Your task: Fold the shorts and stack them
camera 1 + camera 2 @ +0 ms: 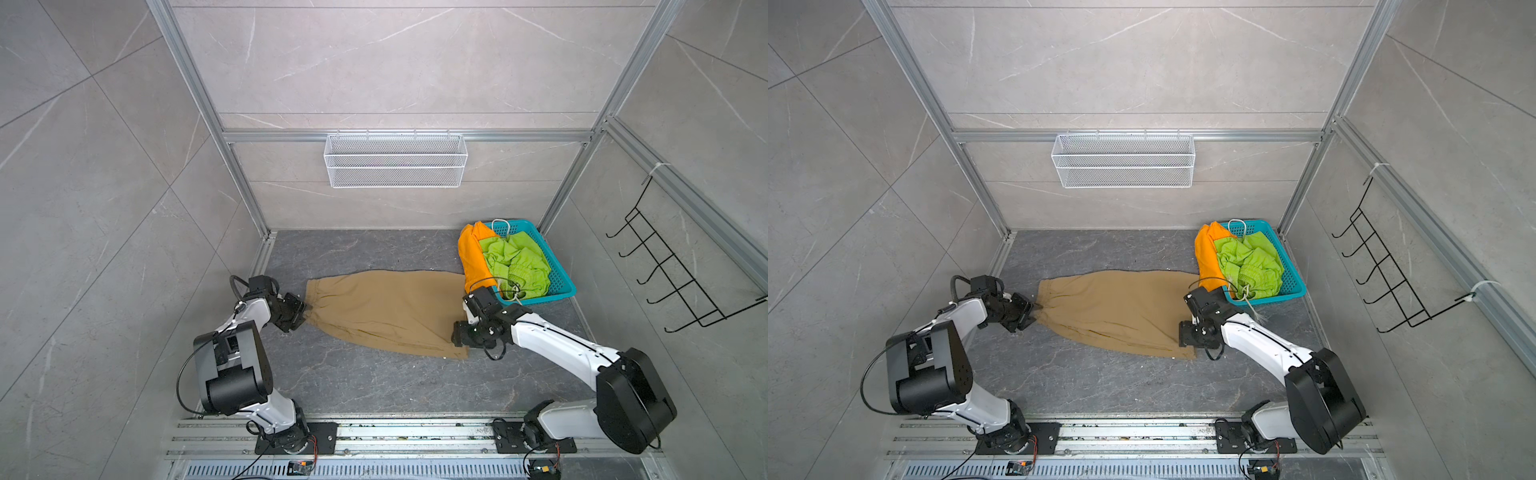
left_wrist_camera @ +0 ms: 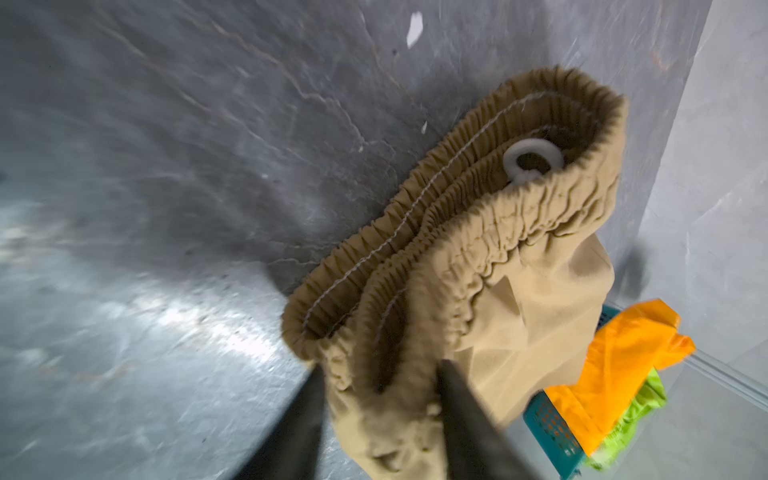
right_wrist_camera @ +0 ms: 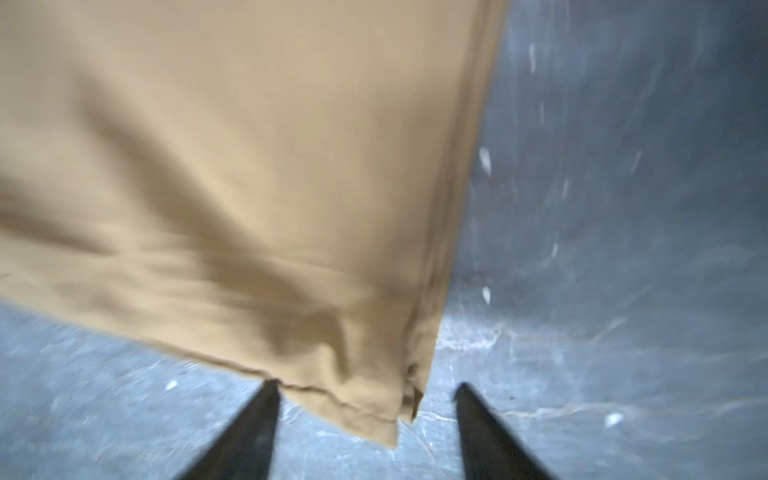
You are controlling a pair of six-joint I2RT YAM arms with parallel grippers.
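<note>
The khaki shorts (image 1: 386, 311) (image 1: 1117, 311) lie lengthwise on the dark grey table, waistband to the left and leg hem to the right. My left gripper (image 1: 305, 311) (image 2: 382, 370) is at the waistband (image 2: 519, 208), open, with bunched elastic fabric between its fingers. My right gripper (image 1: 457, 338) (image 3: 366, 386) is at the near hem corner (image 3: 386, 415), open, and the corner hangs between the fingers without touching either. The orange shorts (image 1: 471, 257) drape over the rim of the teal basket (image 1: 561, 286), and the lime green shorts (image 1: 515, 262) lie crumpled inside it.
The basket stands at the table's back right corner, close behind my right wrist. A white wire basket (image 1: 395, 160) hangs on the back wall and a black wire rack (image 1: 673, 266) on the right wall. Aluminium posts frame the table.
</note>
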